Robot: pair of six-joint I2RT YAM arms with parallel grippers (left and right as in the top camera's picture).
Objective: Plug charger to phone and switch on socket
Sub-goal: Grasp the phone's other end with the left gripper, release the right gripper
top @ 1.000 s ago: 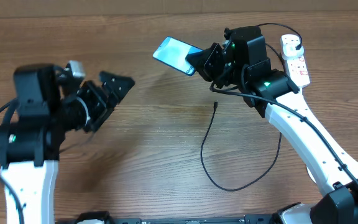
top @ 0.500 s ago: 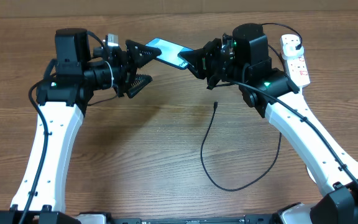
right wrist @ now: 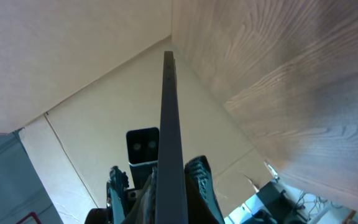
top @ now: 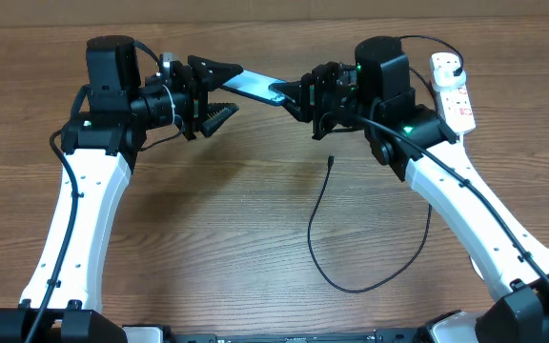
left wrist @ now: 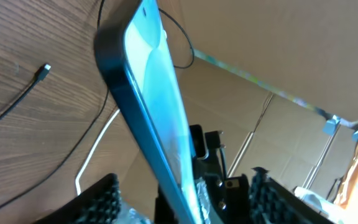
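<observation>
My right end effector [top: 290,93] clamps the phone [top: 255,84] aloft; left end effector [top: 231,88] wide around its other end. Charger [top: 331,163] unplugged on surface [top: 208,238]; socket [top: 451,91] switch pending.

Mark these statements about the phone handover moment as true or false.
1. The right claw holds the phone off the table. True.
2. The charger's connector tip is plugged into the phone. False: it lies on the table, apart from the phone.
3. The left claw is clamped shut on the phone. False: its jaws stand open on either side of it.
4. The socket lies on the table beside the right arm. True.
</observation>
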